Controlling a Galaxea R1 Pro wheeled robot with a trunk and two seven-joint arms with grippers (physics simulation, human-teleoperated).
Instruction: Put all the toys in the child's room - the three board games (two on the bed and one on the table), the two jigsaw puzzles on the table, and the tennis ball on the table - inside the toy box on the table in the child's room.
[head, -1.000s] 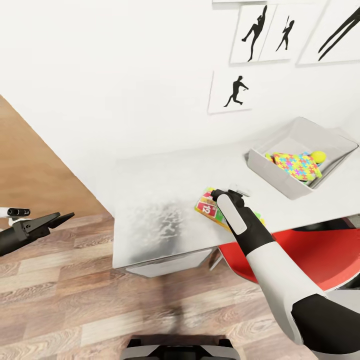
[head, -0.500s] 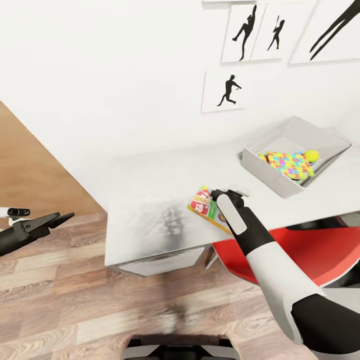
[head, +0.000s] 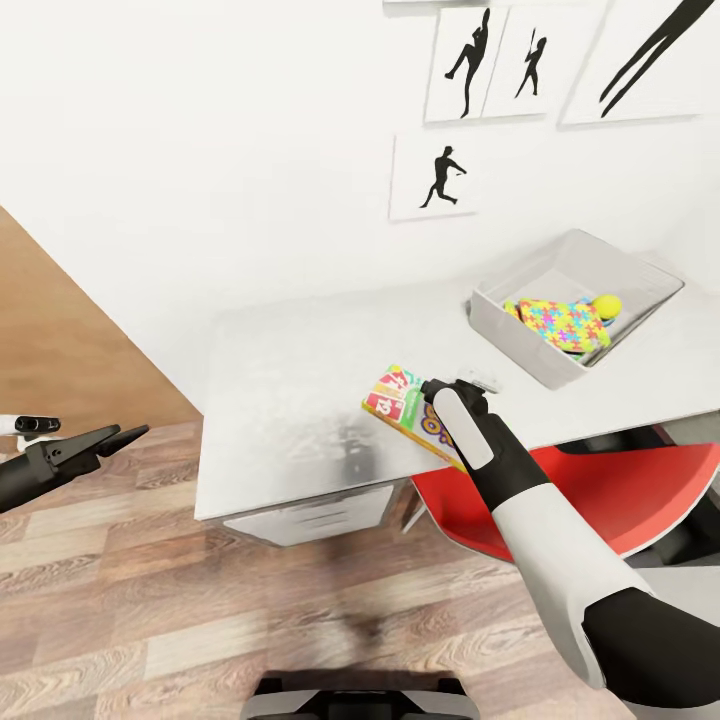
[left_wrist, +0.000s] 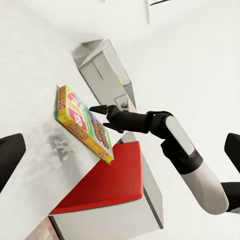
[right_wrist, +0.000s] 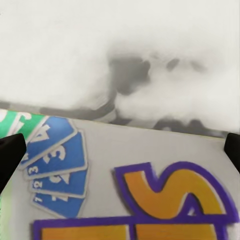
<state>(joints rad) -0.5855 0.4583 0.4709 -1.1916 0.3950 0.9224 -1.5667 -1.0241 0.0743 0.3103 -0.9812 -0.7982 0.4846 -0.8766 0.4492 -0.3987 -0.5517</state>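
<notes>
The Skip-Bo board game lies flat on the pale table, close to its front edge. My right gripper hangs open just above the carton's near end; its wrist view looks straight down at the printed lid, a dark fingertip at each side. Seen from the left wrist, the right gripper sits over the carton. The toy box stands at the table's back right with a jigsaw puzzle and the tennis ball inside. My left gripper is open, far left over the floor.
A red-and-white swivel chair is tucked under the table beneath my right arm. The drawer unit hangs under the table's left end. Baseball silhouette prints hang on the white wall. Wood-plank floor lies in front.
The whole head view has shifted, so table and toy box now sit further left and higher in the picture. More of the Skip-Bo carton shows beside my right gripper. The left arm has not moved.
</notes>
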